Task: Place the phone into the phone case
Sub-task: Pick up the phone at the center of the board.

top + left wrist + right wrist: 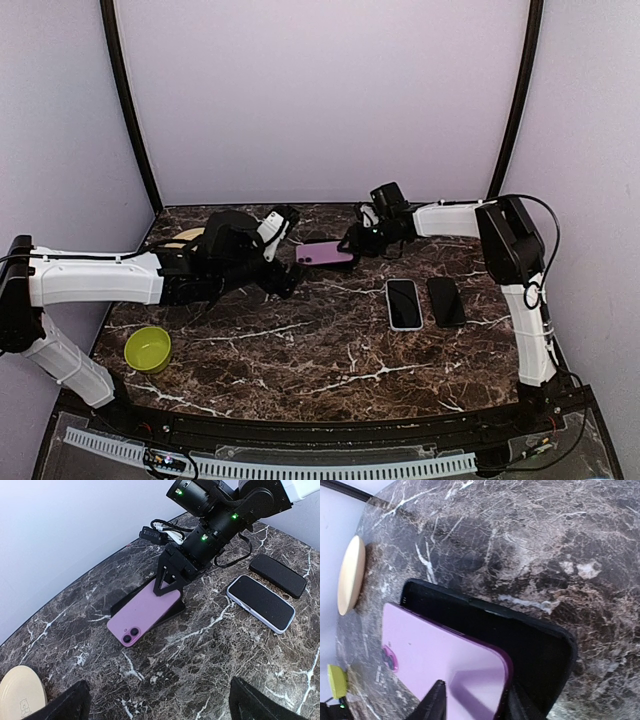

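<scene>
The purple phone [323,252] [145,611] [435,650] lies back up and tilted across the black phone case [172,614] [520,630], its camera end sticking out past the case. My right gripper [350,243] [167,582] [477,695] is at the phone's other end. It is open: one finger hovers over the phone's back and throws a shadow on it, the other sits at the phone's edge, inside the case. My left gripper [285,275] [160,705] stands wide open above bare table, short of the phone's camera end.
A phone in a white case [404,303] [260,602] and a flat black slab [446,300] [277,575] lie side by side to the right. A green bowl [148,348] sits at the near left, and a beige disc [185,236] [22,692] [350,575] at the far left.
</scene>
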Motion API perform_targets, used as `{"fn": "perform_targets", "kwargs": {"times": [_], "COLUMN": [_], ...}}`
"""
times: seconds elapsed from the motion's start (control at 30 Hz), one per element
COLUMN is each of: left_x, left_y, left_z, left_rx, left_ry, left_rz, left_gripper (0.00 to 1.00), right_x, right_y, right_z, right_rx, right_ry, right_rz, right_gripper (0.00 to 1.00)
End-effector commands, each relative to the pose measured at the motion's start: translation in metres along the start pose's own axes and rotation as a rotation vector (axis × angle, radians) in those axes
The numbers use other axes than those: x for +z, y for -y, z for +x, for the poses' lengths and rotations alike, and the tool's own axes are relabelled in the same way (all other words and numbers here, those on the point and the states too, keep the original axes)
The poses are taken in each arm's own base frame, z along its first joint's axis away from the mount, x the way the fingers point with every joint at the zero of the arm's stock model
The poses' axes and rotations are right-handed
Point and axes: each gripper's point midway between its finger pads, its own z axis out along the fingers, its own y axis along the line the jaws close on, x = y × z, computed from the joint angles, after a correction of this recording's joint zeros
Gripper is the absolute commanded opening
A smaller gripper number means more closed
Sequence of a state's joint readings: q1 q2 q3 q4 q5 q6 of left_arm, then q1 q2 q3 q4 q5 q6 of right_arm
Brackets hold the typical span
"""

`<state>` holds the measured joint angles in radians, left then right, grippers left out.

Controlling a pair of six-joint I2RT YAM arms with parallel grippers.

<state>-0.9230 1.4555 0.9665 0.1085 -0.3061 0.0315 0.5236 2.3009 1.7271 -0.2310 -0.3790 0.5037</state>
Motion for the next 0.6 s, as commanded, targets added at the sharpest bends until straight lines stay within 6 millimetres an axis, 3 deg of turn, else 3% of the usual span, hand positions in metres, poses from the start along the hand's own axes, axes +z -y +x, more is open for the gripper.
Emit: {"fn": "perform_targets", "kwargs": {"times": [0.0, 0.33, 0.57], "left_x": [-0.012, -0.014, -0.014], "left_y": [-0.004, -0.002, -0.001], "left_z": [-0.022, -0.025, -0.025], "left_rx": [0.001, -0.001, 0.000], "left_ry": [0.048, 0.059, 0.058], "left_rz": [-0.002, 0.014, 0.019], "left_gripper": [0.99, 0.99, 0.99], "right_x": [0.002, 0.019, 0.025], "right_y": [-0.014, -0.009, -0.010], "right_z": [0.020, 0.030, 0.045], "right_rx": [0.044, 0.116, 0.125], "right_ry": [-0.087, -0.131, -0.181], "right_rz": [-0.084, -0.189, -0.253], "right_gripper": [0.44, 0.46, 0.27]}}
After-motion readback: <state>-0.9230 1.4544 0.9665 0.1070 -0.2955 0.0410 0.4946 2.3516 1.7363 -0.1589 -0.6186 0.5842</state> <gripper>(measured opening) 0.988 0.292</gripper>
